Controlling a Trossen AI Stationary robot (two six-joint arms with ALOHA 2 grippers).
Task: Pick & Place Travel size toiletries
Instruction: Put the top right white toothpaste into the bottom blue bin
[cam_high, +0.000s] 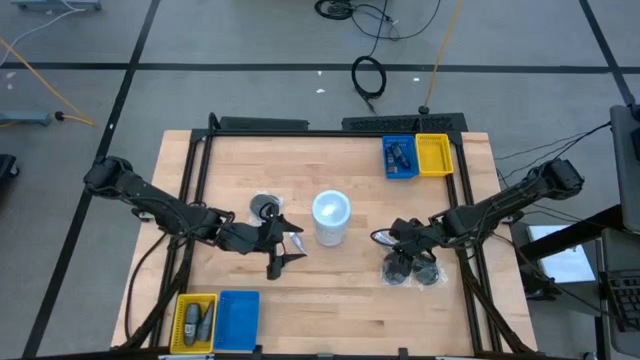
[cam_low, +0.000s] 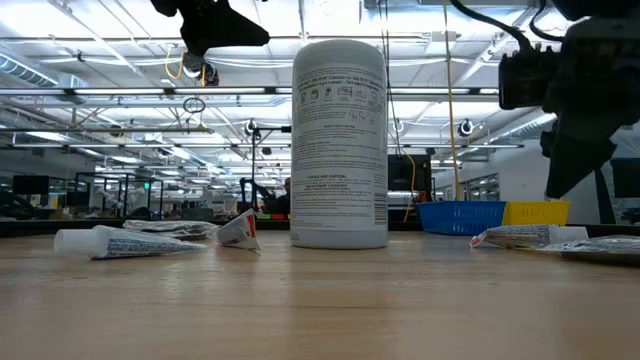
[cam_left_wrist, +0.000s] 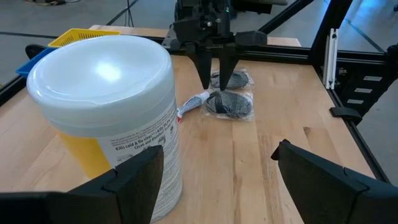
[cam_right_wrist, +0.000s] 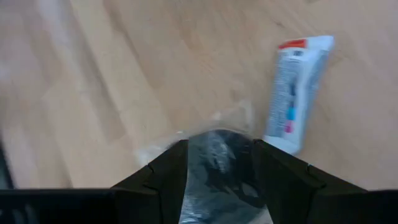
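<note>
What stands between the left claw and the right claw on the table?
The tall white wipes canister stands between the left claw and the right claw, clearest in the high view; the left wrist view shows it too.

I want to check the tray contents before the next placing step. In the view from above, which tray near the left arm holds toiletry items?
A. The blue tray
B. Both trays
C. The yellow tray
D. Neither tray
C: in the high view the yellow tray near the left arm holds dark toiletry items, while the blue tray beside it shows only its own blue floor.
</note>
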